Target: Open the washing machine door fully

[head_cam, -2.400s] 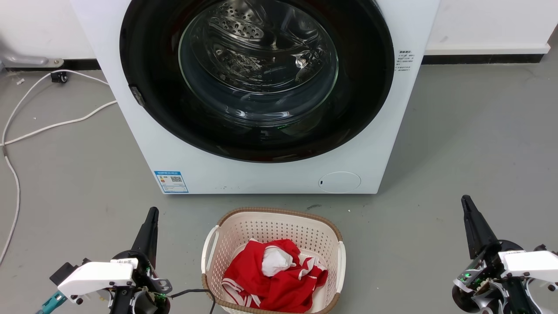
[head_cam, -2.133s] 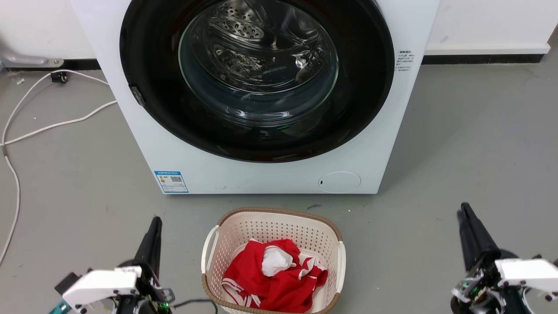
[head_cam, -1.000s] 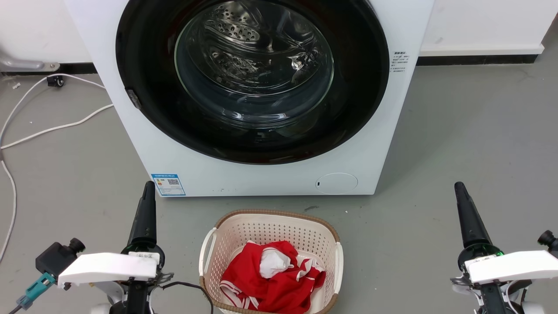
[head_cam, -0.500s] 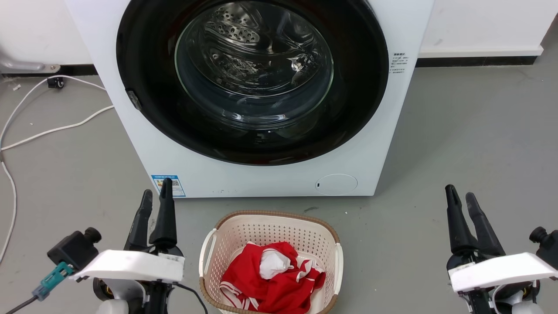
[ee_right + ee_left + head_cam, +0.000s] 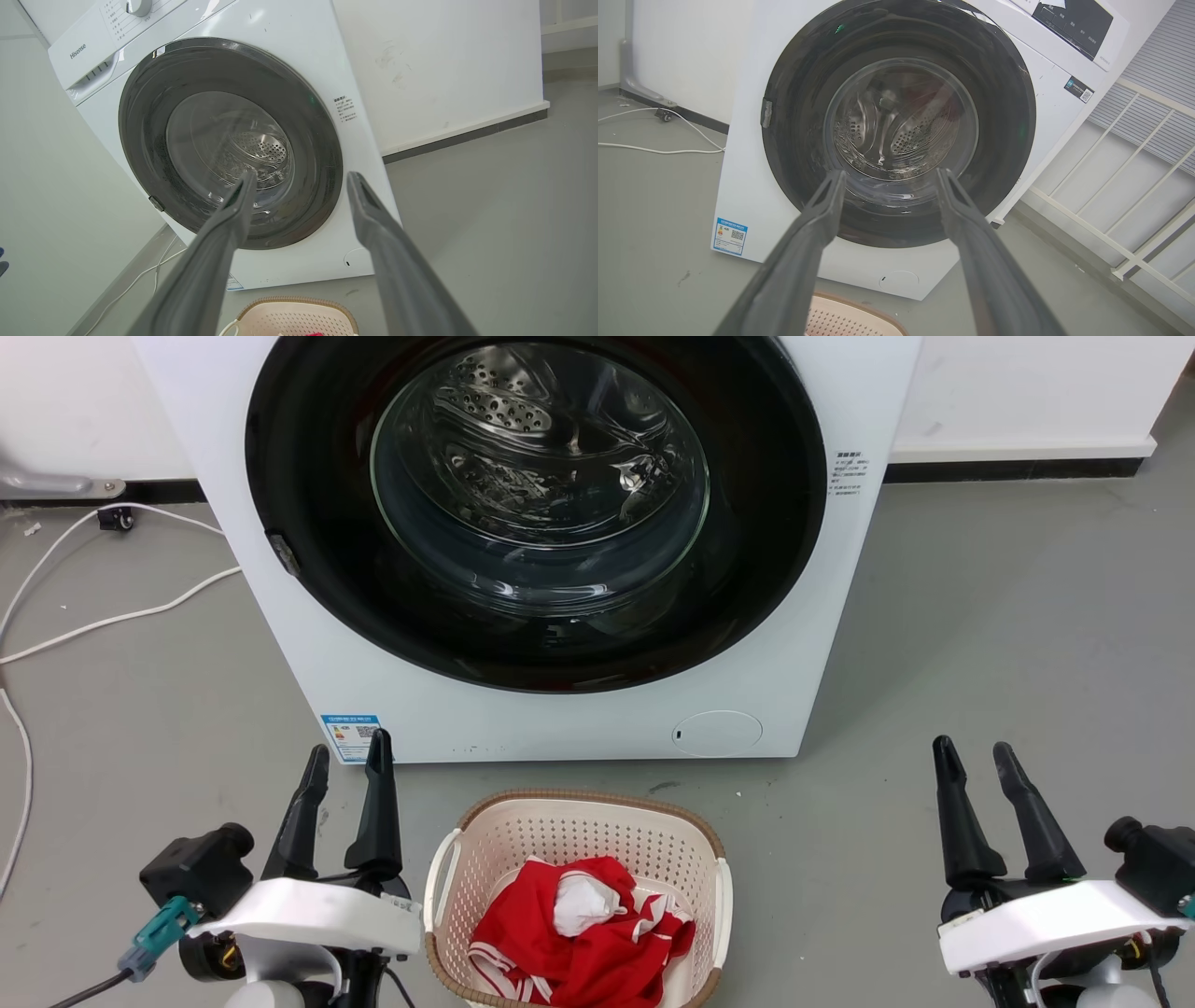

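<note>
The white washing machine (image 5: 822, 644) stands ahead of me on the grey floor. Its door (image 5: 308, 457), a glossy black disc with a clear glass bowl in the middle, lies flat against the front, with a small latch (image 5: 282, 553) on its left rim. My left gripper (image 5: 347, 761) is open at the lower left, short of the machine's bottom corner and touching nothing. At the lower right my right gripper (image 5: 973, 756) is open too, over bare floor. Both wrist views look between spread fingers (image 5: 817, 224) (image 5: 373, 219) at the door (image 5: 794, 93) (image 5: 317, 154).
A cream laundry basket (image 5: 719, 896) with red and white clothes sits on the floor between the grippers, just before the machine. White cables (image 5: 121, 613) trail over the floor at the left. A wall with a dark skirting runs behind.
Both grippers have opened: a second ago each showed its fingers together, now they stand apart. The arms have shifted a little, and the head view has tilted slightly. The door has not moved.
</note>
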Controlling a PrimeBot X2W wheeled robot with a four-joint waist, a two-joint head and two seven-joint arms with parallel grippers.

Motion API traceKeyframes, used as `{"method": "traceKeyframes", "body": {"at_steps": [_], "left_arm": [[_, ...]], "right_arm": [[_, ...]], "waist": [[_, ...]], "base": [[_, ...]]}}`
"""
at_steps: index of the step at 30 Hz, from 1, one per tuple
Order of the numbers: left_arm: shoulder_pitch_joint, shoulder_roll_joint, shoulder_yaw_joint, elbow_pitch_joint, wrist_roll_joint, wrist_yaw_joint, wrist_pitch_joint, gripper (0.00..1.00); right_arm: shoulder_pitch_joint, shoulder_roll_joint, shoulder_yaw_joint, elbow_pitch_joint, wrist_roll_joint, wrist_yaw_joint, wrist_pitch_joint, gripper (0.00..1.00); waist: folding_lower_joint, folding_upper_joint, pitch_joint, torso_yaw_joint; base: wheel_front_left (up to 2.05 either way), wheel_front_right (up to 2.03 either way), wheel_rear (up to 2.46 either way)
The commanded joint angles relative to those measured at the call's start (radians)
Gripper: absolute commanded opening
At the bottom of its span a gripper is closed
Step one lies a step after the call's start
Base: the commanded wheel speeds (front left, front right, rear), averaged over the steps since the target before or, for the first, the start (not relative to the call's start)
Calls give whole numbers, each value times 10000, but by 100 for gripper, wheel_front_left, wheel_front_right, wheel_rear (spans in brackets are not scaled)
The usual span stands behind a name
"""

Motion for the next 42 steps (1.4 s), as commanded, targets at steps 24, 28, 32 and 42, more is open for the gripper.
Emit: {"method": "traceKeyframes", "body": {"at_steps": [24,28,32,42], "left_arm": [[160,521,-542,-282,2847,802,-657,100],[186,547,-595,-269,3070,878,-719,100],[244,559,-645,-230,3367,959,-793,100],[347,531,-686,-92,4002,1058,-976,100]], "right_arm": [[196,58,32,-224,-3258,-1,18,100],[177,64,30,-159,-3537,-1,48,100],[228,72,69,-102,-3900,-1,71,100],[315,88,135,-49,-4553,-1,99,100]], "waist": [[0,0,-61,-29],[0,0,-63,-37],[0,0,-78,-45],[0,0,-94,-79]], "base": [[0,0,0],[0,0,0],[0,0,0],[0,0,0]]}}
